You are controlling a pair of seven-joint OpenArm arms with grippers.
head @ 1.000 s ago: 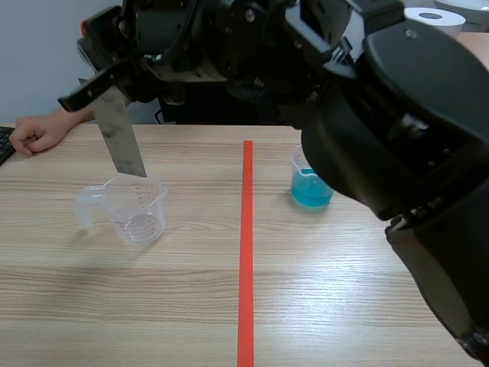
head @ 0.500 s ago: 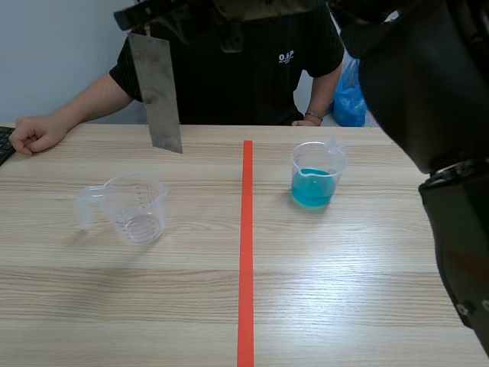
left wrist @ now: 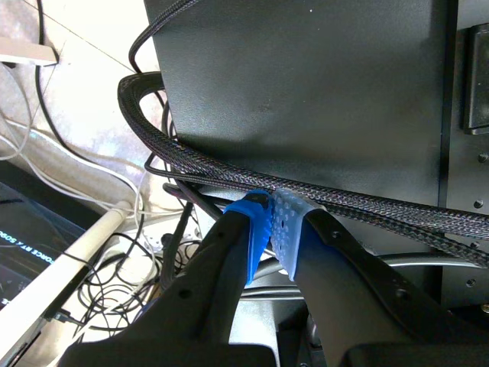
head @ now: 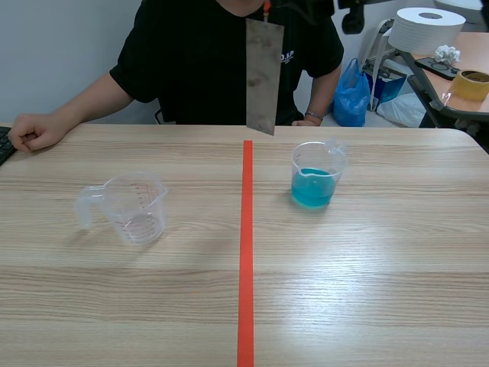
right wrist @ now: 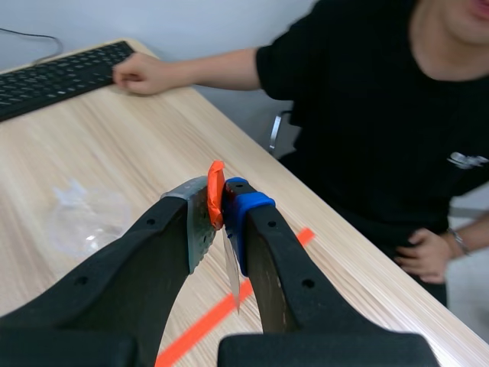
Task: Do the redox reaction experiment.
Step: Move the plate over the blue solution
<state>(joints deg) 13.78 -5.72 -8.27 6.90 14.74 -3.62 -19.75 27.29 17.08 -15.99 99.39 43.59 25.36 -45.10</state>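
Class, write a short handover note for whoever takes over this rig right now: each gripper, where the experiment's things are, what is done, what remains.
Right gripper: shut on the metal sheet, which hangs upright in the air near the red tape line, clear of both cups.
Left gripper: shut on nothing, away from the table, facing cables.
Cup of blue liquid: on the table, right of the line. Empty measuring cup: left of the line.
Done: sheet picked up.
Left: probably lowering the sheet into the blue liquid; not yet in.
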